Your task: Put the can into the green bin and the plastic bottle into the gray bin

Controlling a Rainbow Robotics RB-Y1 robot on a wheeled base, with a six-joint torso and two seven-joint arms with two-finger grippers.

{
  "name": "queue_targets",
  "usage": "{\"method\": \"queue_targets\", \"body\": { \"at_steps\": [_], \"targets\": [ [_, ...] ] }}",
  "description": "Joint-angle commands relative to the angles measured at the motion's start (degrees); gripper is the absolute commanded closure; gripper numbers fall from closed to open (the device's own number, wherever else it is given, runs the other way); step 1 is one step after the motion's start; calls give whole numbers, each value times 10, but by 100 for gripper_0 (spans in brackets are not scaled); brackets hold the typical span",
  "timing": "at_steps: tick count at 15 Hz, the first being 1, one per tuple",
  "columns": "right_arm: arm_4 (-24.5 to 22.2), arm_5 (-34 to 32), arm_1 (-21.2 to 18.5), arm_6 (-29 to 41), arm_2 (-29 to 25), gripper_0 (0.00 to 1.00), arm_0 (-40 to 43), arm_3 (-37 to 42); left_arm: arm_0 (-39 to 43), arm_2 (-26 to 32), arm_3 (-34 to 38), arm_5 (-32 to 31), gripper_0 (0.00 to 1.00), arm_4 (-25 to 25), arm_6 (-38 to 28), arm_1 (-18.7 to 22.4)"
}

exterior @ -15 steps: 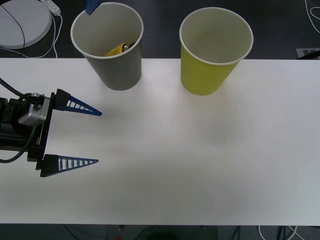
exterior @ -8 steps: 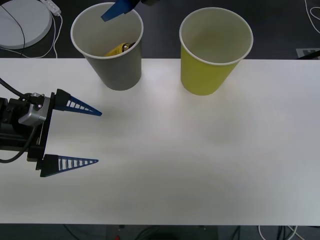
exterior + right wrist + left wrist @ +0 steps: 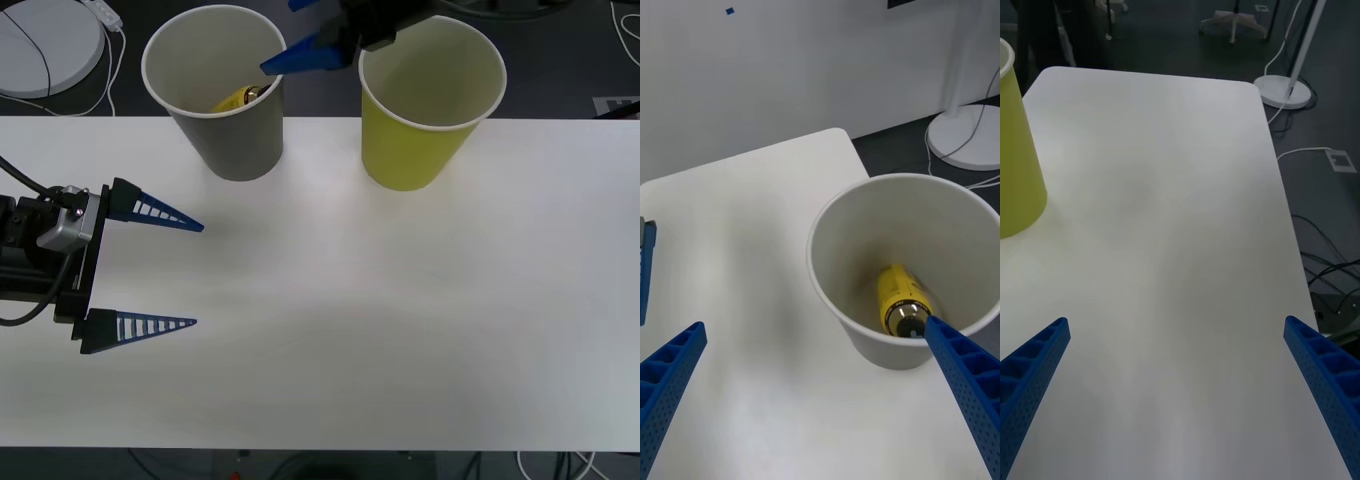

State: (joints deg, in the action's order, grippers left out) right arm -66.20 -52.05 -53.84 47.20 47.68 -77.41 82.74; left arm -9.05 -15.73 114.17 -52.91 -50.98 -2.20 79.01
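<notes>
The plastic bottle [image 3: 899, 296] lies tilted inside the gray bin [image 3: 235, 140], down at the bottom, with its black cap up. In the front view only a bit of yellow peeks over the rim. One blue finger [image 3: 962, 375] covers part of the cap in the right wrist view. The label has print on it, but it is too small to read.

The gray bin stands at the far left of the white surface [image 3: 380, 320]. The green bin [image 3: 420, 140] stands just to its right, a little apart. Its bottom is hard to see from here, so what is inside cannot be told.

The right gripper [image 3: 303, 28] hangs above the far edge, between the two bins and over the rim of the gray one. Its fingers are wide apart and hold nothing. One finger is cut off by the top edge in the front view.

The left gripper [image 3: 195, 272] waits at the near left, well above the surface. Its fingers are wide apart too, and empty.
</notes>
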Motion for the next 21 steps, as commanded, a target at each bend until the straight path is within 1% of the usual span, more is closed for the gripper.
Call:
{"method": "queue_targets", "body": {
  "at_steps": [1,2,3,7,9,12,16,19,21],
  "targets": [
    [-6,5,-45,-18,-45,0,69,81,0,0,0,0,0,0,0,0],
    [-6,6,-57,-40,-64,0,96,104,0,0,0,0,0,0,0,0],
    [5,6,-68,-60,-78,0,119,118,0,0,0,0,0,0,0,0],
    [65,6,-113,-171,-124,0,217,167,0,0,0,0,0,0,0,0],
    [85,5,-134,-220,-153,0,276,195,0,0,0,0,0,0,0,0],
    [106,3,-151,-284,-199,0,359,226,0,0,0,0,0,0,0,0],
    [125,0,-165,-346,-248,0,459,260,0,0,0,0,0,0,0,0],
    [145,-22,-172,-386,-276,0,509,265,0,0,0,0,0,0,0,0],
    [166,-30,-184,-420,-286,0,536,264,0,0,0,0,0,0,0,0]
  ]
}}
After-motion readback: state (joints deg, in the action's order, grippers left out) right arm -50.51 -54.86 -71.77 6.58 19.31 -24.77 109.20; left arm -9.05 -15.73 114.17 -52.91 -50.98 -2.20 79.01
